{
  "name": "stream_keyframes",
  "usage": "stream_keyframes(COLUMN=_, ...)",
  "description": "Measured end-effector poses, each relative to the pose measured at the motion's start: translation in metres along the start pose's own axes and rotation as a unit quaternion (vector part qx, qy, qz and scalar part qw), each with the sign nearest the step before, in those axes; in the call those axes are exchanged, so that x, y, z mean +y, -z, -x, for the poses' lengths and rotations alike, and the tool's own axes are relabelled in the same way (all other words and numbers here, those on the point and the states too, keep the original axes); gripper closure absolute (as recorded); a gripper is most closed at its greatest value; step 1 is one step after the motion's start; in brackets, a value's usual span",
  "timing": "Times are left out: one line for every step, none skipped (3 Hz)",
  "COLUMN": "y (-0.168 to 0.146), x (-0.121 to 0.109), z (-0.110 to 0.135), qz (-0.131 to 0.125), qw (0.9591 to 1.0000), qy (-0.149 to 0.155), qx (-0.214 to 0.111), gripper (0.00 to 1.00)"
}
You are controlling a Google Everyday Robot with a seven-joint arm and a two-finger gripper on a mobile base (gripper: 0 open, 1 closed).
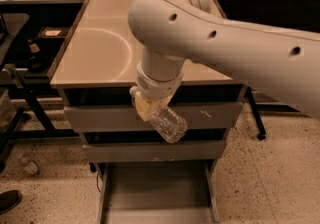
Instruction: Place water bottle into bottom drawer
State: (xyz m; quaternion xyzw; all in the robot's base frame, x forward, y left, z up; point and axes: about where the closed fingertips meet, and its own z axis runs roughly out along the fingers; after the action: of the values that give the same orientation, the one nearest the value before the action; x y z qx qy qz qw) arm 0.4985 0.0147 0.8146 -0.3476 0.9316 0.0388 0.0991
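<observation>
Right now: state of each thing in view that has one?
claw: shut on bottle, in front of the top drawer
bottle: held in the air, tilted, above the bottom drawer
bottom drawer: pulled open
middle drawer: shut
top drawer: shut
</observation>
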Motion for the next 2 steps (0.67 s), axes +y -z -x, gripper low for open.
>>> stream_keyframes(y=-0.0013, x=0.0155, z=-0.0329, qz=0.012, qw=0.9995, qy=-0.028, qx=0.01, gripper=1.0)
stream_keyframes(y=-0.0013, x=0.0155, z=-0.0329, qz=0.012, qw=0.9995, qy=-0.028, qx=0.01, gripper=1.0)
